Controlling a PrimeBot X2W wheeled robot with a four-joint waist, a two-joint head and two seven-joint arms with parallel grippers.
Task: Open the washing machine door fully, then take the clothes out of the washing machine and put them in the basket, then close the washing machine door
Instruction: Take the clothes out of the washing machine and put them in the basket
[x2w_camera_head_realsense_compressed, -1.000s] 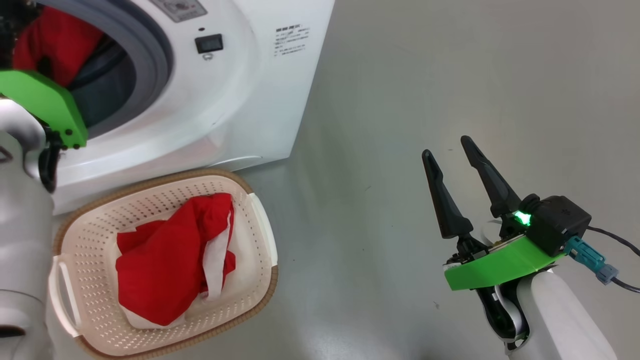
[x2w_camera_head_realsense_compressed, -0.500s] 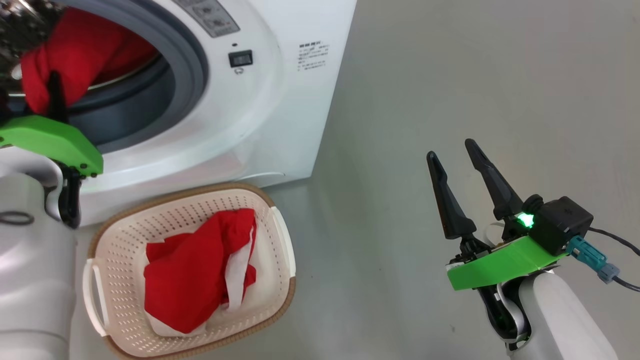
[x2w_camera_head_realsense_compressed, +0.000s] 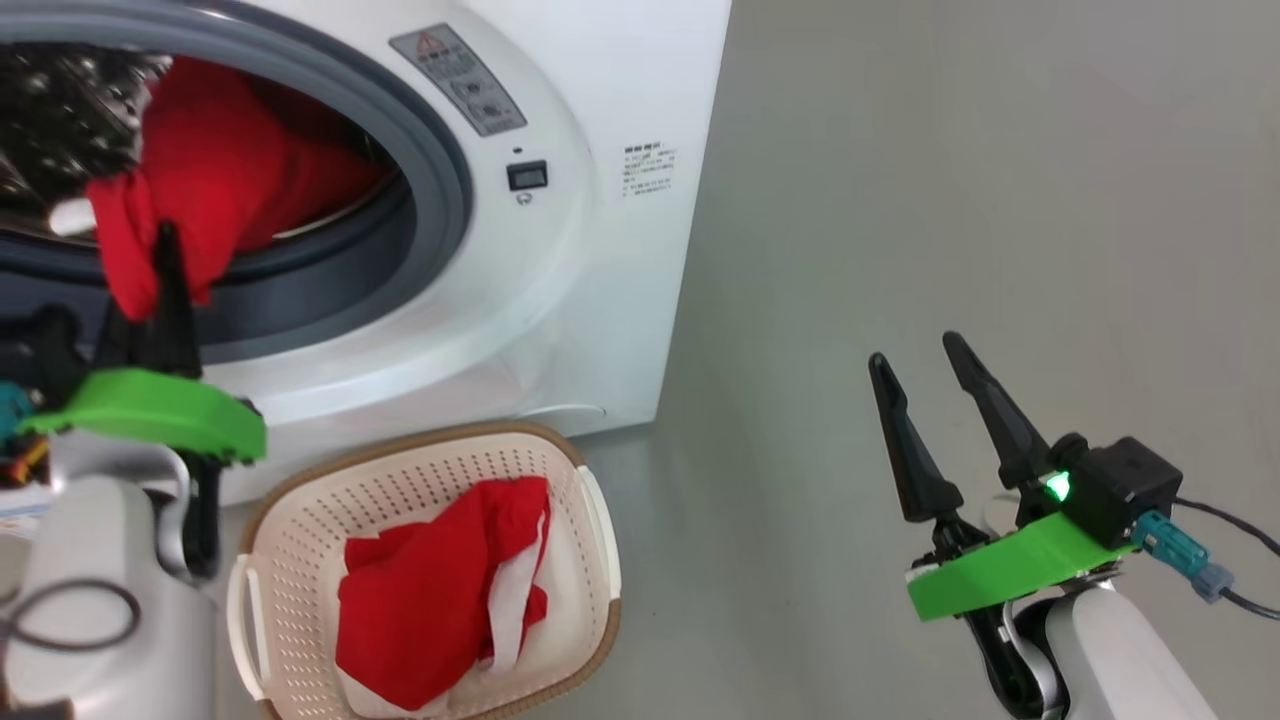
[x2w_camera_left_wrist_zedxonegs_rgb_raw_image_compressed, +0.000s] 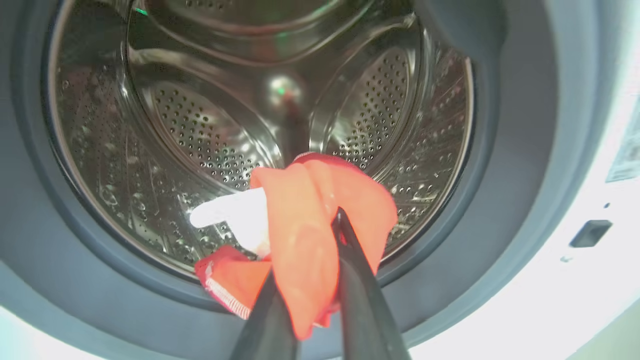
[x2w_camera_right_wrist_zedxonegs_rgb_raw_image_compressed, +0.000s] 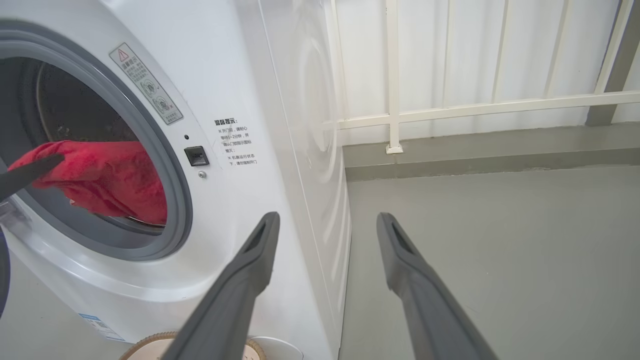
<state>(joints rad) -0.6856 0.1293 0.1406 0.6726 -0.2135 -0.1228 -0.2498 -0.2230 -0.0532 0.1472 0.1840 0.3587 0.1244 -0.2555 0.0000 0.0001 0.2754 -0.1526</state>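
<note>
Upper left, the left gripper pinches a red garment in the washing machine (basket below). Lower right, the right gripper gapes.

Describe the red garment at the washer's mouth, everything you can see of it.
The garment is soft, bright red cloth with a white strip and a white-stitched hem. It is bunched and pinched between the fingers of the left gripper, with one fold draped between them. It hangs at the mouth of the steel drum, its tail reaching back inside and its lower edge in front of the grey ring.
</note>
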